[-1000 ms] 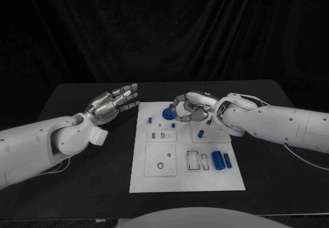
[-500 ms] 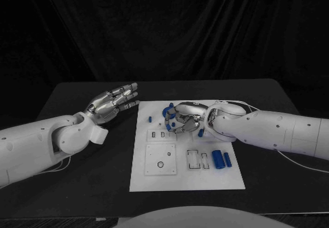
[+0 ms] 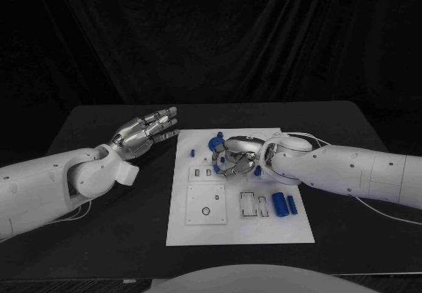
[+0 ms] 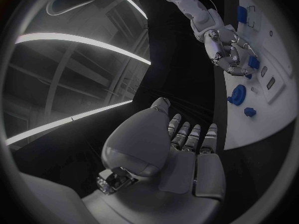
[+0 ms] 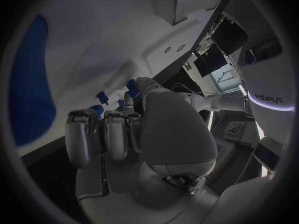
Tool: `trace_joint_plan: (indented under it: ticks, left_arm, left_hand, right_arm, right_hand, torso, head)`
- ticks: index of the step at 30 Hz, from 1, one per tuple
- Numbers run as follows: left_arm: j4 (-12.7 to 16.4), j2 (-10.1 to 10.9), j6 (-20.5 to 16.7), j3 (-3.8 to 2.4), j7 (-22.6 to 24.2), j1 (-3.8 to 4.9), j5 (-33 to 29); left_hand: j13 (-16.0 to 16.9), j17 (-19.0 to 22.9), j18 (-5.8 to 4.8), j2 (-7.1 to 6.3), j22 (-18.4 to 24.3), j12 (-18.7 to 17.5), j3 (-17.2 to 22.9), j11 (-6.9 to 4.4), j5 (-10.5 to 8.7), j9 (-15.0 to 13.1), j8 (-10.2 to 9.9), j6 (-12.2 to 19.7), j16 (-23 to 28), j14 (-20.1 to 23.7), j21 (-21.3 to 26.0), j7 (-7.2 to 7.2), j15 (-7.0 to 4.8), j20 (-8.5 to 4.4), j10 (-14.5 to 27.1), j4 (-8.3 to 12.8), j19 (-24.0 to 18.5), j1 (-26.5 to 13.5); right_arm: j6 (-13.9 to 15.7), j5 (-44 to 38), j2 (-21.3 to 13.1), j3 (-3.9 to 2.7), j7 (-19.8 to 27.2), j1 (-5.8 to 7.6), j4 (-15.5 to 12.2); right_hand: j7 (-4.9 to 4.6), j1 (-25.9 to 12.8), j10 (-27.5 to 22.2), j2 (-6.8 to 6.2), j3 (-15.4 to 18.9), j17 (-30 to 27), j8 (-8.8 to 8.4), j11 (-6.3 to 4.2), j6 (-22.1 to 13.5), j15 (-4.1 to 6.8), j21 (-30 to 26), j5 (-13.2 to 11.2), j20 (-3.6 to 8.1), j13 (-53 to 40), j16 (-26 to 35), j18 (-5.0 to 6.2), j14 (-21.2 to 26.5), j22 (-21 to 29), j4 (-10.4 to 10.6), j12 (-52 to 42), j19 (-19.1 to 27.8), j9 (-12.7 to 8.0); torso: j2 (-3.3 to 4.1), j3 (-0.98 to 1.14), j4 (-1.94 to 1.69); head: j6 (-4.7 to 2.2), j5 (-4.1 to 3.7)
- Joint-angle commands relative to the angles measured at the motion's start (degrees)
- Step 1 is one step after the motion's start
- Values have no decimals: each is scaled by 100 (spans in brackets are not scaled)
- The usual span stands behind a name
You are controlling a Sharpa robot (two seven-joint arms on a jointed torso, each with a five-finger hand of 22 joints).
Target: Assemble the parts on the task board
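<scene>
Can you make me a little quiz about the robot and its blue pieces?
1. True or false: the left hand is holding a blue piece.
2. Which hand is over the task board? A) the left hand B) the right hand C) both
3. Fill in: the two long blue parts lie side by side on the near right part of the ____.

Key:
1. False. Its fingers are spread beside the board, over the black table, with nothing in them.
2. B.
3. Task board.
</scene>
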State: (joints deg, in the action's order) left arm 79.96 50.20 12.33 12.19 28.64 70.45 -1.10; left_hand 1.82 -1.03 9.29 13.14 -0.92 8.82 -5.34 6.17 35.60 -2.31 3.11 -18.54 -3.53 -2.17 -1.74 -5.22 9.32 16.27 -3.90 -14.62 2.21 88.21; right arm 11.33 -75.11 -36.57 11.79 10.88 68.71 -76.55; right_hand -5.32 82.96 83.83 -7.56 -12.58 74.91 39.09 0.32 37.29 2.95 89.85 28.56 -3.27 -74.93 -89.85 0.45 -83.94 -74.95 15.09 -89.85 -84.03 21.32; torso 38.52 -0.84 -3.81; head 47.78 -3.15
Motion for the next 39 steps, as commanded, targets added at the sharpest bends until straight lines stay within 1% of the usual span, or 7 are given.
trace_joint_plan:
  ticks: [1, 4, 15, 27, 32, 37, 39]
  left_arm:
    - [11, -6, 74, -6, 49, -8, -13]
    - [10, 0, 72, -6, 47, -9, -13]
    - [14, -4, 94, -6, 30, -17, -13]
    - [15, -4, 102, -6, 13, -32, -13]
    - [14, -2, 101, -6, 8, -35, -13]
    - [11, -2, 99, -6, 3, -38, -13]
    - [10, -2, 99, -6, 2, -39, -13]
  left_hand:
    - [-2, 0, 98, 3, 1, 29, 36, 2, 34, -4, 19, 13, -31, 15, -7, 39, 38, -10, 18, -6, 5, 44]
    - [-2, 0, 98, 3, 1, 29, 36, 2, 34, -4, 19, 13, -31, 15, -7, 39, 38, -10, 18, -6, 5, 44]
    - [-3, 0, 98, 4, 1, 31, 47, -2, 35, -4, 21, 12, -29, 16, -5, 40, 38, -12, 20, -6, 4, 47]
    - [-4, 1, 98, 17, 2, 30, 65, -10, 38, -5, 24, 8, -27, 19, -4, 30, 35, -13, 25, -7, 2, 52]
    - [-5, 2, 98, 24, 2, 28, 78, -12, 39, -3, 22, 23, -25, 21, -3, 30, 35, -14, 30, -7, 1, 55]
    - [-5, 2, 98, 24, 2, 28, 78, -12, 39, -3, 22, 23, -25, 21, -3, 30, 35, -14, 30, -7, 1, 55]
    - [-5, 2, 98, 24, 2, 28, 78, -12, 39, -3, 22, 23, -25, 21, -3, 30, 35, -14, 30, -7, 1, 55]
  right_arm:
    - [-50, -96, -4, -3, -123, -19, -4]
    - [-46, -117, -7, -3, -128, -22, -3]
    - [-10, -251, -13, -3, -89, -26, 1]
    - [16, -263, -6, -3, -35, -29, 27]
    - [17, -264, -2, -3, -14, -30, 41]
    - [7, -264, -1, -3, -1, -31, 48]
    - [0, -264, -1, -3, -1, -31, 50]
  right_hand:
    - [-39, -36, 617, -4, 2, 1509, -31, 41, -7, -53, 15, -13, -59, -1507, -15, -45, -606, -1505, -43, -15, -597, -14]
    - [-41, -26, 617, -4, -7, 1509, -52, 43, -23, -56, 15, 0, -63, -1507, -15, -45, -606, -1505, -64, -15, -597, -23]
    - [-42, -32, 617, -14, -11, 1509, -99, 47, -79, -61, 15, -1, -71, -1507, -15, -45, -606, -1505, -93, -15, -597, -44]
    - [-37, -40, 617, -27, -9, 1509, -142, 45, -140, -64, 15, -44, -77, -1507, -15, -45, -606, -1505, -124, -15, -597, -61]
    - [-37, -78, 617, -36, 2, 1509, -215, 48, -236, -65, 15, -169, -83, -1507, -15, -45, -606, -1505, -150, -15, -597, -93]
    - [-39, -159, 617, -45, 46, 1509, -318, 51, -335, -71, 15, -476, -90, -1507, -15, -45, -606, -1505, -158, -15, -597, -154]
    - [-39, -169, 617, -48, 57, 1509, -349, 50, -361, -71, 15, -550, -90, -1507, -15, -45, -606, -1505, -164, -15, -597, -174]
  torso:
    - [-2, 1, 5]
    - [1, 2, 0]
    - [1, 0, -2]
    - [-1, -1, -1]
    - [0, -2, -1]
    - [2, 0, -2]
    - [1, 0, -3]
  head:
    - [7, 4]
    - [1, -1]
    - [31, -5]
    - [81, -10]
    - [88, -7]
    - [91, -10]
    - [93, -12]
